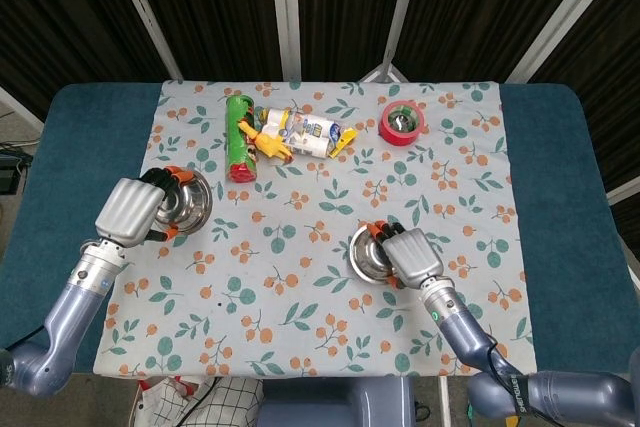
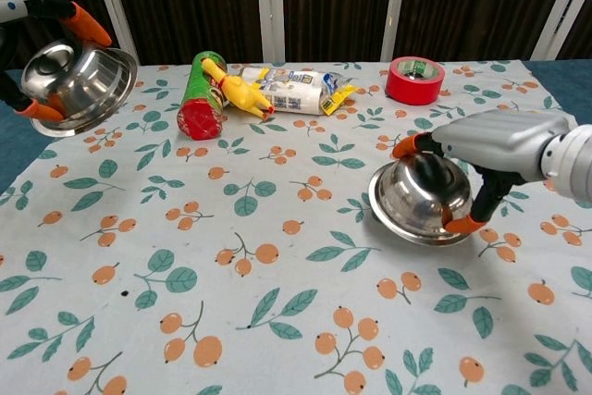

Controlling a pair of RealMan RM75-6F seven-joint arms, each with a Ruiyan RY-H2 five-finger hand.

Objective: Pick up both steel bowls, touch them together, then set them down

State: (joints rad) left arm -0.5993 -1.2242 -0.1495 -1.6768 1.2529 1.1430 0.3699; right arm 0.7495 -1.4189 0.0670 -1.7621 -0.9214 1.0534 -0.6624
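My left hand (image 1: 130, 210) grips one steel bowl (image 1: 187, 200) above the left part of the cloth; in the chest view that bowl (image 2: 80, 86) hangs tilted at the far left with the hand's fingers (image 2: 81, 20) over its rim. My right hand (image 1: 411, 256) grips the other steel bowl (image 1: 367, 258) near the front middle. In the chest view this bowl (image 2: 421, 201) is lifted off the cloth and tilted toward the camera, held by the right hand (image 2: 495, 145).
At the back of the floral cloth (image 1: 300, 277) lie a green can (image 1: 238, 137), a yellow rubber chicken (image 1: 266, 140) and a snack packet (image 1: 310, 132). A red tape roll (image 1: 402, 123) sits at the back right.
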